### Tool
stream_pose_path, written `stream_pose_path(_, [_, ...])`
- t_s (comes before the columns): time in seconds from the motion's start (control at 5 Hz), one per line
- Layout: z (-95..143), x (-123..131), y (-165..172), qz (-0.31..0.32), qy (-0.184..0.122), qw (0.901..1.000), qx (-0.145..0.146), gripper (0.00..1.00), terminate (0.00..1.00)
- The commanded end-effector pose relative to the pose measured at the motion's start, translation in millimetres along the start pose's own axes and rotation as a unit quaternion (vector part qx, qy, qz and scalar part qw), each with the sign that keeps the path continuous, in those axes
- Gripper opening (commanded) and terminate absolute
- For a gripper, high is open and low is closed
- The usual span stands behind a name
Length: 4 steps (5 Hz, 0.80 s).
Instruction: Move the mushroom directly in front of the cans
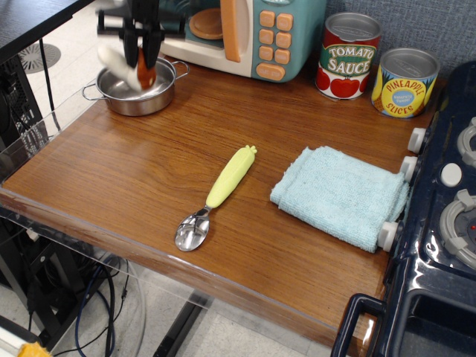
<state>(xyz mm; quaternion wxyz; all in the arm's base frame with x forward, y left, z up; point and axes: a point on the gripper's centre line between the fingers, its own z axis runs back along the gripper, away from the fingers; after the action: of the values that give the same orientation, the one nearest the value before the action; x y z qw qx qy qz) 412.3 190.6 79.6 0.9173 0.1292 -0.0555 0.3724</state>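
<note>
At the far left corner: we see the gripper (139,53) above the steel pot (138,91); its fingers are drawn close together on the mushroom (132,69); the picture is blurred there, so we cannot make out the grip in detail
Mushroom: white stem pointing left, reddish-brown cap to the right; it hangs over the pot's opening, and we cannot tell whether it touches the pot
Cans: the two cans (377,70) stand side by side at the back right, against a grey-blue wall; the red-and-white tomato sauce tin is on the left, the yellow-and-blue pineapple tin on the right; well apart from the mushroom
Table: we see a brown wood-grain table (134,178) with a clear plastic rim along its left and front edges
On the table: a spoon (217,195) with a yellow handle lies near the middle; a folded light-blue cloth (340,195) lies to its right
Back: a toy microwave (245,30) in teal and cream stands between pot and cans
Right: a dark blue toy stove (439,223) with white knobs
Room: pale floor and black cables under the table
</note>
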Motion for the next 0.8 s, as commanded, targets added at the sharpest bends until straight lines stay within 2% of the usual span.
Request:
stream_pose_path(0.0, [122.9,-20.0,-12.8,-0.014,-0.085,0.9927,-0.084,0.00,0.00])
stream_pose_path(0.2, [134.1,-49.6,-40.2,-0.058,-0.064,0.9884,-0.125,0.00,0.00])
stream_pose_path(0.4, [138.3,-85.1,-67.3,-0.111,-0.024,0.9786,-0.172,0.00,0.00])
stream_pose_path(0.6, [135.1,-114.8,-86.6,-0.156,-0.024,0.9709,-0.180,0.00,0.00])
